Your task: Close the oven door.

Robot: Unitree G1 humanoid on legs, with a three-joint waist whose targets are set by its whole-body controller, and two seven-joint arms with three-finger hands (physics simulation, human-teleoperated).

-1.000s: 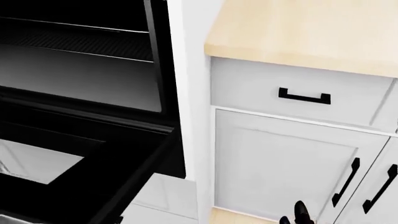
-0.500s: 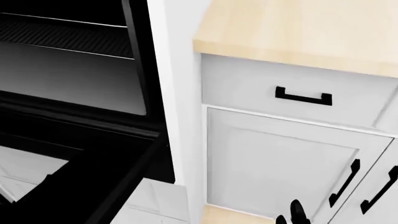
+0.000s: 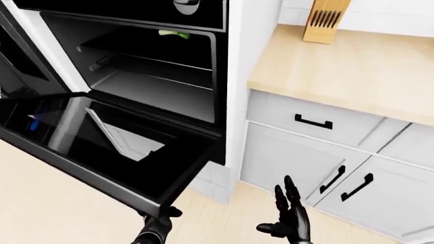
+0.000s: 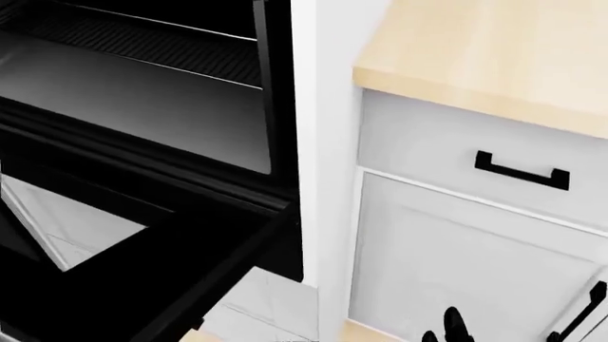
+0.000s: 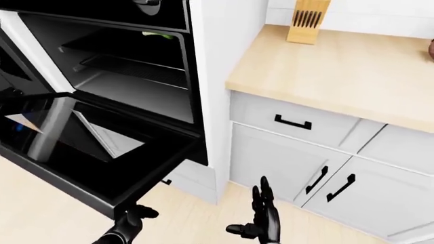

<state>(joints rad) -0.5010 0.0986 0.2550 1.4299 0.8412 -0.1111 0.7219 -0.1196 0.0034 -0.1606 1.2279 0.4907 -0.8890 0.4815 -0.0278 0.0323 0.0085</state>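
Observation:
The black oven door (image 3: 102,147) hangs open, lying nearly flat and jutting toward me from the oven cavity (image 3: 149,76), where wire racks show. It also fills the lower left of the head view (image 4: 142,278). My left hand (image 3: 157,227) is under the door's near edge at the bottom of the left-eye view, fingers partly hidden. My right hand (image 3: 290,216) is open, fingers pointing up, empty, to the right of the door in front of the cabinet.
White cabinets with black handles (image 3: 313,122) stand to the right under a light wood counter (image 3: 352,71). A knife block (image 3: 325,20) stands at the counter's top. A white panel (image 3: 248,76) separates oven and cabinets. Light wood floor (image 3: 40,203) lies below.
The head view has shifted: the cabinet and counter slid to the right and the oven fills more of the picture. The right hand's fingertips stay at the bottom edge.

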